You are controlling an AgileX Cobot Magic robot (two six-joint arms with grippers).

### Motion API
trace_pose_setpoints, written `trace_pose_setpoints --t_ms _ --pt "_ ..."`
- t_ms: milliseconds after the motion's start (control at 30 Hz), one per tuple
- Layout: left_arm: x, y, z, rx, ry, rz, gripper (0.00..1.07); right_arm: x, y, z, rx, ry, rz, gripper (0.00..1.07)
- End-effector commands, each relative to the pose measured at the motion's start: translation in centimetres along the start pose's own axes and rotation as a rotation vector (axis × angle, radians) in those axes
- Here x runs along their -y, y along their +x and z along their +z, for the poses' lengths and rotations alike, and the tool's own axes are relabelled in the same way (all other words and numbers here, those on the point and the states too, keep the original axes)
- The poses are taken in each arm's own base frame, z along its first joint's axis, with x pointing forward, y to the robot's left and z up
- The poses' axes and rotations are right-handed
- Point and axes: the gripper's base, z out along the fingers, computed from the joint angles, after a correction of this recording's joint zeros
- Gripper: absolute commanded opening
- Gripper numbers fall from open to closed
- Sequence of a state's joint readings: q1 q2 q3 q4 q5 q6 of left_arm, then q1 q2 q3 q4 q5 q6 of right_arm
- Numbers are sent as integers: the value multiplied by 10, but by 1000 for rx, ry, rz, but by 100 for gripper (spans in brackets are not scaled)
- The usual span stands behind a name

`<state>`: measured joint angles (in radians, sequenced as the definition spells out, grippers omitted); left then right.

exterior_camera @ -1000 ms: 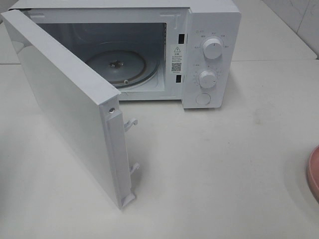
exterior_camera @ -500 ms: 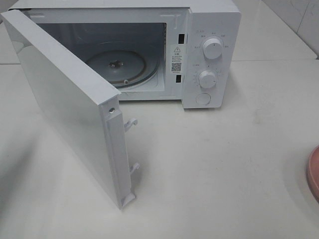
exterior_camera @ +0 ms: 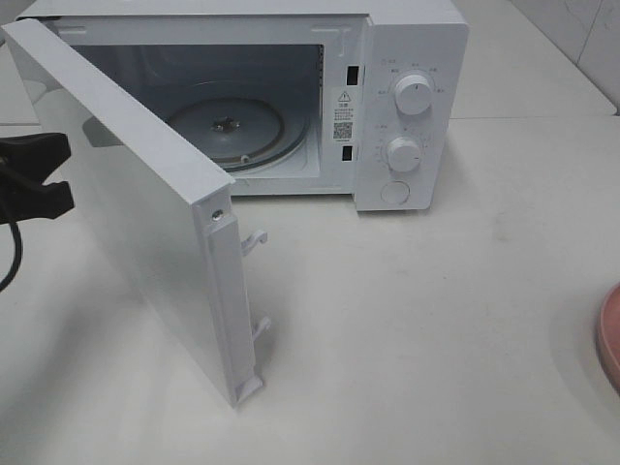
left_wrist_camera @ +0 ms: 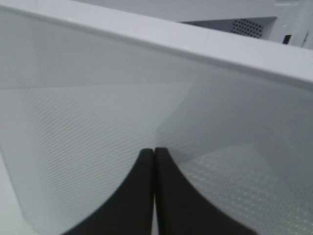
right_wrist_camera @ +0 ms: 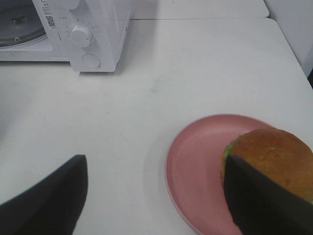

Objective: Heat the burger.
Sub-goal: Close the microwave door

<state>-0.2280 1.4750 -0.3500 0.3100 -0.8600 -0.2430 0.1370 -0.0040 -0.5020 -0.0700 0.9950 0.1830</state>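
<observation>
From the high camera, a white boxy microwave oven (exterior_camera: 412, 107) stands at the counter's (exterior_camera: 436, 320) far edge, its white door (exterior_camera: 145, 213) swung wide, showing the round glass turntable (exterior_camera: 237, 131). A sticker with a warning triangle and QR code (exterior_camera: 344, 116) is too small to read. The black left arm (exterior_camera: 29, 179) sits outside the door.

The left wrist camera shows the left pincer (left_wrist_camera: 155, 152) pressed together, tips by the door's dotted panel.

The right wrist camera shows the right pincer (right_wrist_camera: 156, 188) spread apart over the round pink plate (right_wrist_camera: 195, 166), which carries the golden-brown burger (right_wrist_camera: 269, 156) near the counter's right edge.
</observation>
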Motion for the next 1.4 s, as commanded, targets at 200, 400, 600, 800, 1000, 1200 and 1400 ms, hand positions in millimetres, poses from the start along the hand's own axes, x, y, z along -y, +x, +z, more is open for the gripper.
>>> trace_pose_setpoints --t_ms 200,400,600,800,1000,1200,1400 --pt "20 -2 21 21 28 -3 0 0 3 -3 23 -1 -6 75" --pt "40 -1 41 19 36 -21 0 0 3 -3 23 -1 -6 75" --pt "60 2 58 16 27 -16 0 0 3 -3 23 -1 -6 75" --pt "83 3 81 -20 58 -34 0 0 3 -3 23 -1 -6 75" --pt "100 -4 103 -31 77 -17 0 0 3 -3 23 -1 -6 75" --pt "112 -12 121 -21 77 -54 0 0 3 -3 23 -1 -6 75" --pt "124 -18 147 5 79 -37 0 0 3 -3 23 -1 -6 75"
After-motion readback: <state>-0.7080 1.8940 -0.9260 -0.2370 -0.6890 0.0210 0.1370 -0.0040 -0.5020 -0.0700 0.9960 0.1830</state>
